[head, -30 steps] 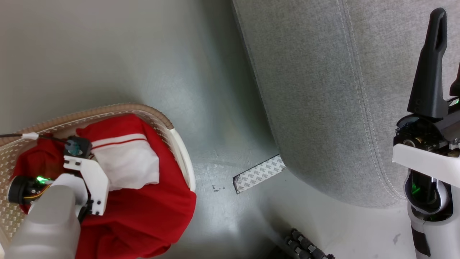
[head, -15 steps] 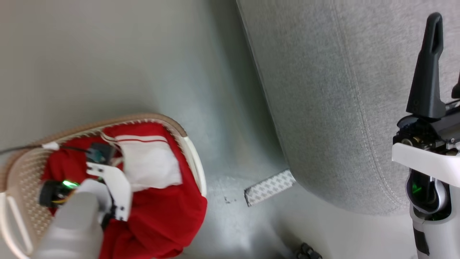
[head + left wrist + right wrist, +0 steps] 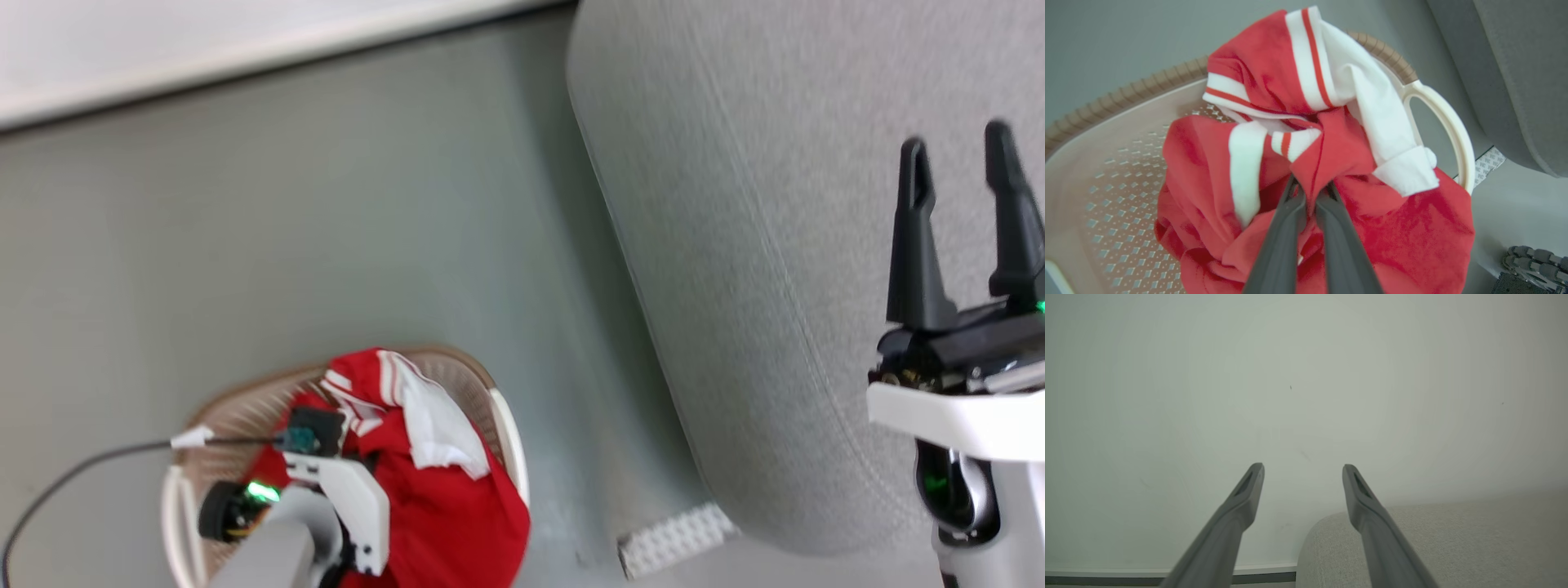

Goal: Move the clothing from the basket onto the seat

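Now left end effector (image 3: 1310,187) pinches red striped garment (image 3: 1412,237) at bunched middle fold; soft, light, drapes, likely trails. Right end effector (image 3: 1303,470) open.

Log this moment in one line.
left tool: shut on bright red white-striped fabric clothing | clothing: in cream-white perforated plastic basket | right tool: open, near light grey woven-fabric sofa

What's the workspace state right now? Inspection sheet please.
Surface: grey floor; the basket stands on it beside the seat.
Job's things: red-and-white clothing bunched in the basket, draping over its rim.
Clutter: patterned strip on the floor at the seat's base.
Claws: left claw shut on a clothing fold; right claw open, empty, over the seat.
Cables: dark cable runs to the left wrist.
Surroundings: pale wall.
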